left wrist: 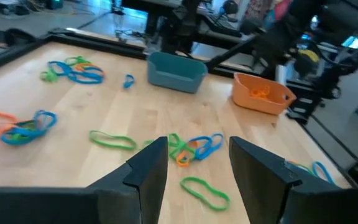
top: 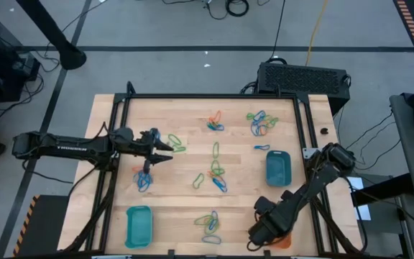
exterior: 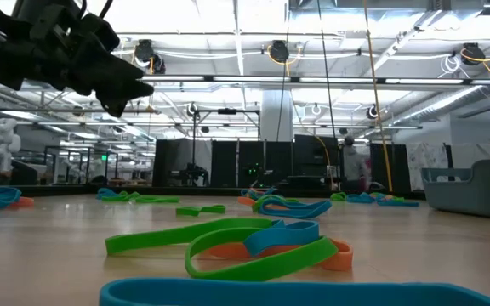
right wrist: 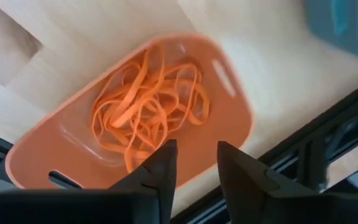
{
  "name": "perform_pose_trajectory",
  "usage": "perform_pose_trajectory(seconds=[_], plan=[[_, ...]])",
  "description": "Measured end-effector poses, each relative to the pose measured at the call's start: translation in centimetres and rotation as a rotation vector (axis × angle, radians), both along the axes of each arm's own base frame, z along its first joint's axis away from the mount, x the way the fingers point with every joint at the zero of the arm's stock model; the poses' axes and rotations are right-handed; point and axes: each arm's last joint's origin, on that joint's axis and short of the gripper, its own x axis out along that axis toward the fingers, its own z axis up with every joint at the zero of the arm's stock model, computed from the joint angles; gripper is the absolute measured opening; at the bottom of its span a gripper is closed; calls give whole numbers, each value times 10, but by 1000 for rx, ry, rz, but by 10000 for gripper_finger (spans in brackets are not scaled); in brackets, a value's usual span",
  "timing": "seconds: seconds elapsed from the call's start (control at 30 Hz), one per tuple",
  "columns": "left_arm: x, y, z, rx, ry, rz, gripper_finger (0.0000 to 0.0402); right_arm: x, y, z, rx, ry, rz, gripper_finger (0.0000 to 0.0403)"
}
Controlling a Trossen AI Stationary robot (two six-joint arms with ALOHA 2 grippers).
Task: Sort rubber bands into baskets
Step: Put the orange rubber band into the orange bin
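1. Right now I've got the right gripper point(right wrist: 194, 163) hanging directly over the orange basket point(right wrist: 229, 134), at the near right corner of the counter point(top: 185, 208). Its jaws stand slightly apart with nothing between them.
2. Below it sits a tangle of orange bands point(right wrist: 148, 112) inside that basket, so I judge this to be the drop-off end of an orange sort, with the release done.
3. My left gripper point(left wrist: 197, 162) hovers above the counter's left side, jaws apart and empty, facing a mixed clump point(left wrist: 194, 148) of green, blue and orange loops with a loose green band point(left wrist: 205, 191) just beside it.
4. Plenty left to sort: more clumps lie along the far edge point(top: 262, 124), mid-counter point(top: 216, 173) and near the front point(top: 208, 224).
5. One teal basket point(top: 278, 168) sits on the right, another point(top: 139, 224) front left.
6. Next, as I see it: lift the right arm clear of the basket and swing it to a nearby clump, then pinch a single loop without dragging its neighbours. The tangling looks like the tricky part.
7. Meanwhile the left could drop onto that green band.
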Motion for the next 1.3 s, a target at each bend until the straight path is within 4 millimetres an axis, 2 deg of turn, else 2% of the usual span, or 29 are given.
perform_pose_trajectory(seconds=[0.23,0.37,0.5,0.67,0.77,0.93,1.1,1.3], plan=[[-1,-12,-7,-118,100,-93,178,5,-10,16,52,-105,89,106],[-2,-21,-9,-195,210,-101,178,6,-13,33,63,-270,105,99],[-3,-23,-3,-255,396,12,178,11,-17,51,-57,-550,188,93],[-12,-23,22,-241,650,170,178,26,-14,61,-317,-833,453,90],[-25,-22,26,-248,853,266,178,40,-10,55,-447,-910,586,90],[-42,-19,15,-225,1135,401,178,59,-12,26,-502,-948,719,90],[-31,-18,4,-208,1230,447,178,67,-23,6,-521,-979,716,90],[-15,-18,-19,-129,1404,443,178,68,-25,3,-523,-985,714,90]])
